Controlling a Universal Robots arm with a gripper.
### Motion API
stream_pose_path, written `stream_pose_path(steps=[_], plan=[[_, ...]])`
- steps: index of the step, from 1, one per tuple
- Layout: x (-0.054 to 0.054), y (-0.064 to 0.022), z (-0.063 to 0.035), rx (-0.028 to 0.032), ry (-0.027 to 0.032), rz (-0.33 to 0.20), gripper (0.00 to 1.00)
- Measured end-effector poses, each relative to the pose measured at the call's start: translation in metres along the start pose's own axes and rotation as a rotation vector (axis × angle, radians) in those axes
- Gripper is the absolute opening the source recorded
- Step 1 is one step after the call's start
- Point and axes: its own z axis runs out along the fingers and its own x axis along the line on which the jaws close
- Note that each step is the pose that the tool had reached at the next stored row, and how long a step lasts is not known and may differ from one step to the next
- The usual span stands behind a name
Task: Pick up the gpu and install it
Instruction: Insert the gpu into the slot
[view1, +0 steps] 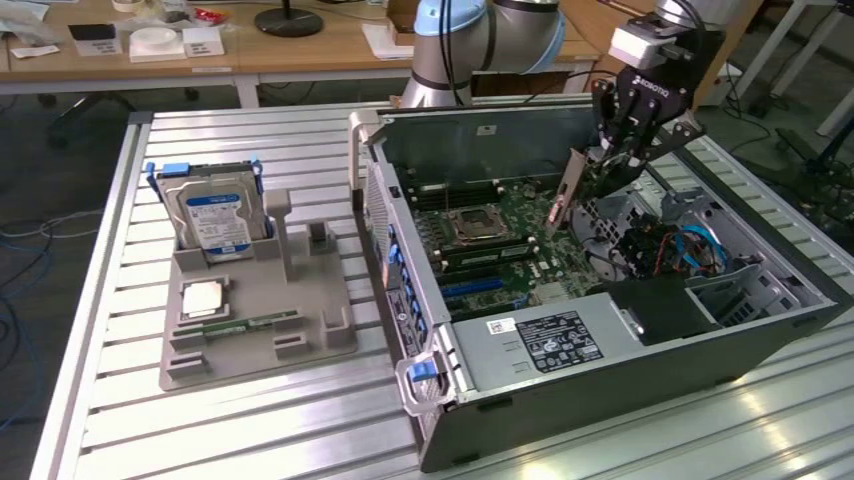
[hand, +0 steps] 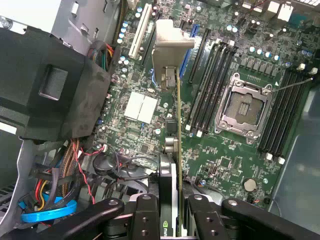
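Slatted aluminium table (view1: 267, 420) is seen in a lab. Open black tower PC case (view1: 641, 390) is laid on its side at the exterior view's right, green motherboard (view1: 514, 235) exposed. Grey plastic parts tray (view1: 254, 330) is set at the exterior view's left, with a silver blue-labelled hard drive (view1: 216, 215) stood upright in it. Black two-finger gripper (view1: 617, 160) is clamped on the gpu (view1: 571, 190), a thin brownish card with silvery end bracket, held edge-down over the motherboard inside the case.

- The gripper (hand: 175, 215) has its jaws closed on the gpu (hand: 178, 125), which is seen edge-on.
- The card's silvery bracket (hand: 167, 47) hangs above the green motherboard (hand: 140, 135), near the blue slot (hand: 186, 55).
- Black memory slots (hand: 212, 85) flank the open CPU socket (hand: 245, 105).
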Motion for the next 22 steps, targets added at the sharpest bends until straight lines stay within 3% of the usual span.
stream_pose_path(steps=[15, 22], plan=[[0.0, 0.0, 0.0, -0.0002, -0.0001, 0.005, 0.27], [0.0, 0.0, 0.0008, -0.0042, -0.0048, 0.109, 0.27]])
